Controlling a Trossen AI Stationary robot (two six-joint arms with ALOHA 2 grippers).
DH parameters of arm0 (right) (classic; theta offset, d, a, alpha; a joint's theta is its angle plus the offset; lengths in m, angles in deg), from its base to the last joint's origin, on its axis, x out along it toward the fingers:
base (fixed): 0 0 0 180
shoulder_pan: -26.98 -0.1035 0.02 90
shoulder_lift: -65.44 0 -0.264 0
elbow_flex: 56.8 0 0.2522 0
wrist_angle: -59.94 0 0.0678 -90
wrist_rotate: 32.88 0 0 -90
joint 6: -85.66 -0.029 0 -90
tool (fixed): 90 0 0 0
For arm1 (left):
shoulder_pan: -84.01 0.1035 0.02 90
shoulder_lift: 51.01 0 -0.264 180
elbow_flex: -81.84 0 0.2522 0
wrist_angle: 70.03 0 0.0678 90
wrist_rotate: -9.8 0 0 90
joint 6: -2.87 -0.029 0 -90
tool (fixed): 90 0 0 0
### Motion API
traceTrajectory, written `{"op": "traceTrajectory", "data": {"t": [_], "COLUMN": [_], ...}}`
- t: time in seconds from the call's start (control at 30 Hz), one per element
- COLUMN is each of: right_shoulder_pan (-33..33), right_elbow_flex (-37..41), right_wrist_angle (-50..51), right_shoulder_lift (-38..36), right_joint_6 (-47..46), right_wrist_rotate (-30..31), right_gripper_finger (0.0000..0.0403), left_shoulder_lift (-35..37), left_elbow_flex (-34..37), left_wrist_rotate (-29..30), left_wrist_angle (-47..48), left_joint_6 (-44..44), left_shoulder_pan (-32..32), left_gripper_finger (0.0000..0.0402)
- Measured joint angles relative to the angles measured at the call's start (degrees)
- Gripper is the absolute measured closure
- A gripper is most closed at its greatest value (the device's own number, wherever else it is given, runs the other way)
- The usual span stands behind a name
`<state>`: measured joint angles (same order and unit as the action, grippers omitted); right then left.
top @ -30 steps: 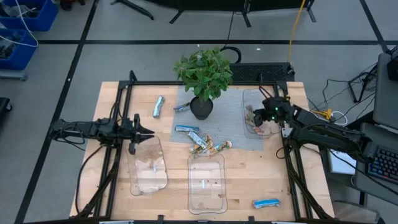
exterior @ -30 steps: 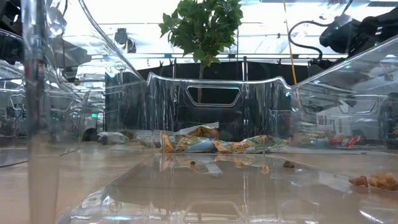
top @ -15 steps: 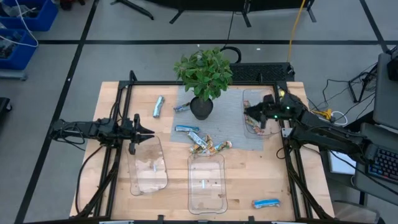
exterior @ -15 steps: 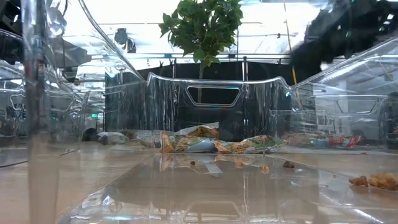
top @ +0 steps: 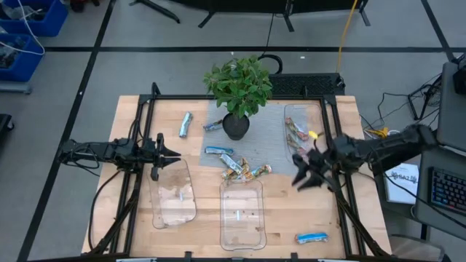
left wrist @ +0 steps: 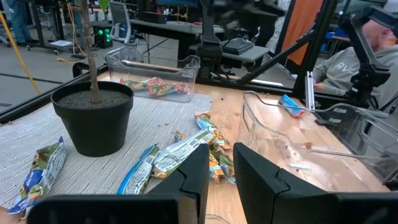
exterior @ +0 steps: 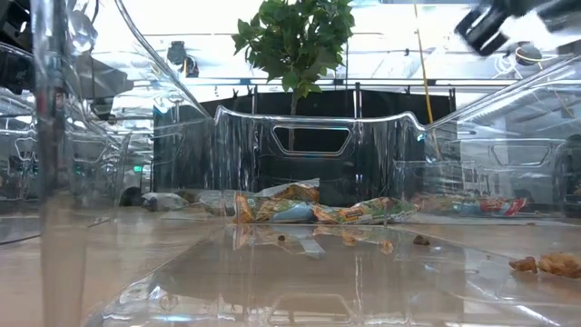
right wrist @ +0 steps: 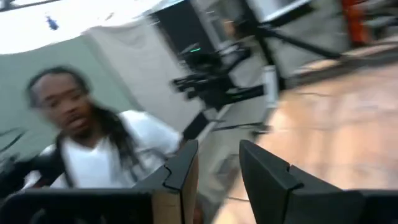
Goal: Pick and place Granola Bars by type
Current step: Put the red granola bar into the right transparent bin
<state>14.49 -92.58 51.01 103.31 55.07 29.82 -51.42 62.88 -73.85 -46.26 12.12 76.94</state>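
Several granola bars [top: 237,167] lie in a loose pile on the grey mat [top: 273,149] at the table's middle, and show in the left wrist view [left wrist: 180,155]. Single bars lie at the far left [top: 186,124], by the pot [top: 213,126] and near the front right [top: 312,237]. A few more [top: 297,135] lie in the clear tray [top: 318,116] at the far right. My right gripper [top: 298,175] hangs above the table, right of the pile, open [right wrist: 217,155] and with nothing in it. My left gripper [top: 169,154] waits at the left, open by a narrow gap [left wrist: 221,152].
A potted plant [top: 236,125] stands at the mat's far edge. Two clear trays sit near the front, one left [top: 175,193] and one at the centre [top: 242,215]. A person [right wrist: 93,137] sits beyond the table's right side.
My right gripper has swung from over the far right tray toward the table's near edge and risen, tipping from pointing down to about level. The bars in that tray now lie uncovered.
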Motion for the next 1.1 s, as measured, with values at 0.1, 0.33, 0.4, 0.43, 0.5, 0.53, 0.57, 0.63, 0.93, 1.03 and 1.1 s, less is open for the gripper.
{"op": "traceTrajectory", "data": {"t": [0.1, 0.33, 0.4, 0.43, 0.5, 0.53, 0.57, 0.63, 0.93, 1.03, 1.1], "right_shoulder_pan": [-10.4, -29.7, -33.5, -35.2, -38.1, -39.2, -40.3, -42.0, -46.3, -47.3, -47.8], "right_elbow_flex": [-1.9, -10.9, -14.7, -16.9, -21.1, -23.1, -24.8, -27.3, -28.3, -28.3, -28.3], "right_wrist_angle": [-0.4, 6.4, 8.6, 10.5, 16.1, 19.4, 22.7, 27.9, 30.0, 28.7, 27.7], "right_shoulder_lift": [3.8, 16.3, 20.4, 22.3, 25.9, 27.6, 29.3, 32.6, 47.1, 50.2, 51.4], "right_joint_6": [1.9, -2.1, -4.4, -5.5, -8.9, -10.9, -13.7, -20.8, -54.0, -60.1, -62.4], "right_wrist_rotate": [7.4, 25.0, 28.0, 29.6, 32.8, 34.4, 36.4, 39.3, 32.8, 31.5, 31.5], "right_gripper_finger": [0.0316, 0.0386, 0.0398, 0.0399, 0.04, 0.0401, 0.0402, 0.0402, 0.0403, 0.0403, 0.0403], "left_shoulder_lift": [0.0, 0.0, 0.0, 0.0, 0.0, 0.0, 0.0, 0.0, 0.0, 0.0, 0.0], "left_elbow_flex": [0.0, 0.0, 0.0, 0.0, 0.0, 0.0, 0.0, 0.0, 0.0, 0.0, 0.0], "left_wrist_rotate": [0.0, 0.2, 0.2, 0.2, 0.2, 0.2, 0.2, 0.1, 0.1, -0.1, -0.1], "left_wrist_angle": [0.0, 0.0, 0.0, 0.0, 0.0, 0.0, 0.0, 0.0, 0.0, 0.0, 0.0], "left_joint_6": [0.0, 0.0, 0.0, 0.0, 0.0, 0.0, 0.0, 0.0, 0.0, 0.0, 0.0], "left_shoulder_pan": [0.0, 0.0, 0.0, 0.0, 0.0, 0.0, 0.0, 0.0, 0.0, 0.0, 0.0], "left_gripper_finger": [0.0325, 0.0325, 0.0325, 0.0325, 0.0325, 0.0325, 0.0325, 0.0325, 0.0325, 0.0325, 0.0325]}}
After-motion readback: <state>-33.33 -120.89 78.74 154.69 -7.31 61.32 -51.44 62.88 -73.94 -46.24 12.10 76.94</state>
